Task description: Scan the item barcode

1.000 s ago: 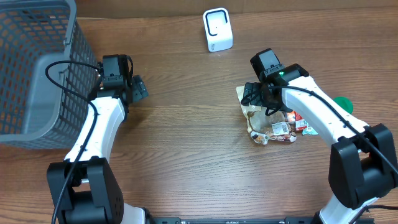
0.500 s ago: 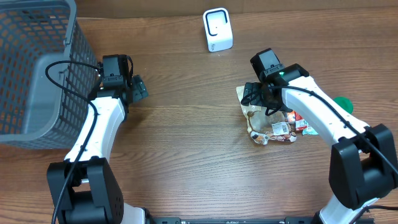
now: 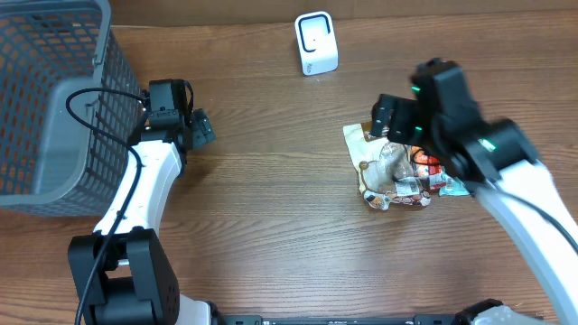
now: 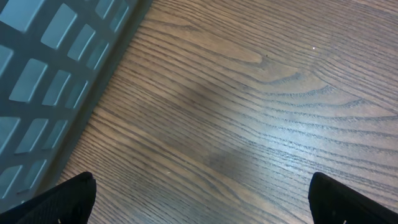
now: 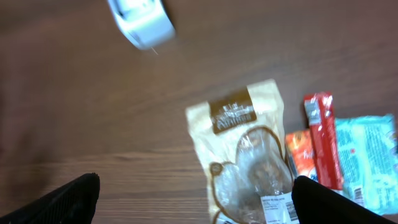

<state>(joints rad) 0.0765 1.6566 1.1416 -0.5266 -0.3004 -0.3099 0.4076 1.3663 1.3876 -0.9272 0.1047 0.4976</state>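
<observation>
A cream and brown snack bag (image 3: 384, 171) with a clear window lies flat on the wooden table, a white barcode label (image 5: 278, 210) at its near end. The white scanner (image 3: 316, 42) stands at the table's far edge and also shows in the right wrist view, as scanner (image 5: 140, 22). My right gripper (image 3: 393, 117) hangs open high above the bag (image 5: 245, 149), holding nothing and blurred by motion. My left gripper (image 3: 200, 128) is open over bare wood beside the basket; the left wrist view shows the same gripper (image 4: 202, 202) with nothing between its fingers.
A grey mesh basket (image 3: 45, 99) fills the far left corner. Right of the snack bag lie a red stick pack (image 5: 323, 140), an orange packet (image 5: 300, 152) and a teal packet (image 5: 367, 155).
My right arm has risen off the snack bag and swung right, toward the camera; the bag stays on the table. The left arm has not moved.
</observation>
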